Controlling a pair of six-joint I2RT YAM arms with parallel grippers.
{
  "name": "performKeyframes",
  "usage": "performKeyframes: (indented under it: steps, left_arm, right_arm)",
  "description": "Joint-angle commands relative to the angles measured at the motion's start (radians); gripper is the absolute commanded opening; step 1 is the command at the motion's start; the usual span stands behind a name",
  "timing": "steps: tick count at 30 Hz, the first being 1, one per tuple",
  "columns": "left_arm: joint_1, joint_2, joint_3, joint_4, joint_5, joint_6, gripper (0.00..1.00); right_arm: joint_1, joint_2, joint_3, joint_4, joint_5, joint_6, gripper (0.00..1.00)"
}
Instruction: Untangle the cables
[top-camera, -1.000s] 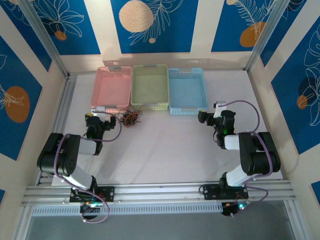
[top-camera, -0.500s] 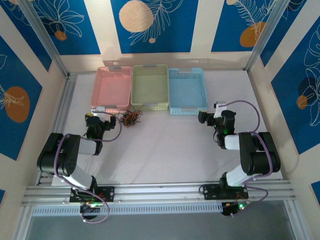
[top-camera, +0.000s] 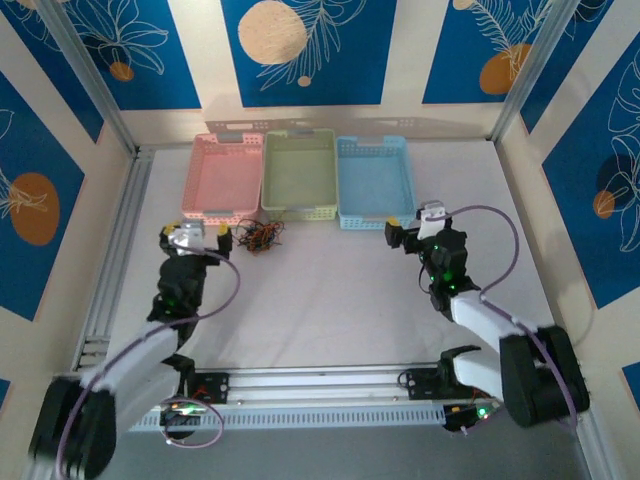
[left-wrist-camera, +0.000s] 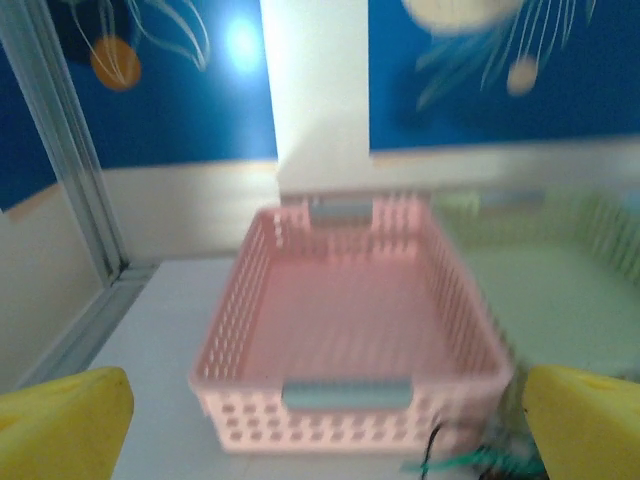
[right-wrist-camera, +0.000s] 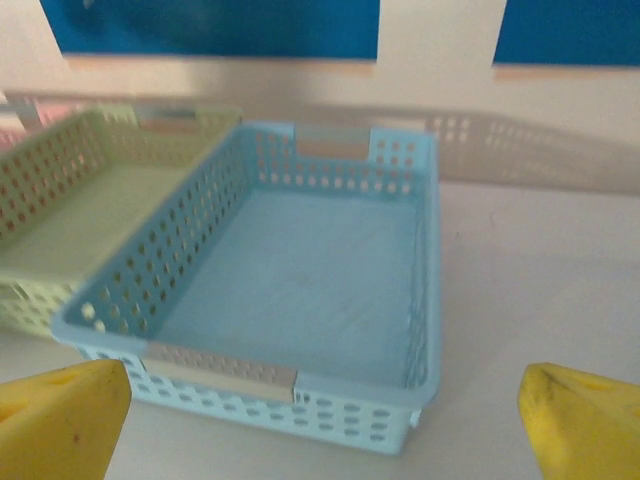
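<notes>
The cables (top-camera: 262, 237) are a small knotted bundle of black, orange-red and dark thin wires. They lie on the table just in front of the gap between the pink and green baskets. In the left wrist view a few strands of the cables (left-wrist-camera: 468, 461) show at the bottom right, blurred. My left gripper (top-camera: 193, 238) hovers open just left of the bundle, with nothing between its yellow fingertips (left-wrist-camera: 62, 418). My right gripper (top-camera: 414, 226) is open in front of the blue basket's near right corner, its yellow fingertips (right-wrist-camera: 588, 420) wide apart and empty.
Three baskets stand side by side at the back: pink basket (top-camera: 224, 177), green basket (top-camera: 298, 172), blue basket (top-camera: 374, 180). The pink basket (left-wrist-camera: 352, 391) faces the left gripper and the blue basket (right-wrist-camera: 330, 384) faces the right one. Aluminium frame rails (top-camera: 115, 250) border the table.
Both arms have unfolded from their tucked poses and raised their grippers. The left gripper sits higher and the right one has shifted a little left. The cables have not moved.
</notes>
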Motion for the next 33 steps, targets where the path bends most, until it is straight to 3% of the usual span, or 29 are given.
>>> performKeyframes:
  steps: [1, 5, 7, 9, 14, 19, 24, 33]
  left_arm:
    - [-0.002, -0.145, 0.058, -0.402, 0.025, -0.193, 1.0]
    - [-0.001, -0.253, 0.052, -0.539, 0.046, -0.406, 1.0]
    - [0.006, -0.268, 0.082, -0.619, 0.118, -0.46, 1.0]
    - [0.011, -0.228, 0.134, -0.692, 0.212, -0.486, 1.0]
    - [0.01, 0.001, 0.293, -0.884, 0.303, -0.536, 0.97]
    - [0.009, 0.139, 0.337, -0.861, 0.32, -0.556, 0.96]
    - [0.005, 0.314, 0.413, -0.852, 0.284, -0.491, 0.97]
    - [-0.028, 0.592, 0.493, -0.645, 0.292, -0.382, 1.0]
  right_arm:
    - [-0.006, -0.102, -0.016, -0.09, -0.069, 0.084, 0.99]
    - [-0.017, -0.184, 0.021, -0.238, -0.152, 0.282, 0.99]
    - [-0.017, -0.205, 0.032, -0.282, -0.229, 0.312, 0.99]
    - [-0.002, -0.226, 0.02, -0.262, -0.263, 0.31, 0.99]
    - [0.044, -0.231, 0.01, -0.255, -0.208, 0.305, 0.99]
    - [0.092, -0.232, 0.015, -0.262, -0.169, 0.267, 1.0]
    - [0.115, -0.231, 0.019, -0.264, -0.148, 0.251, 1.0]
    - [0.124, -0.229, 0.021, -0.265, -0.138, 0.247, 1.0]
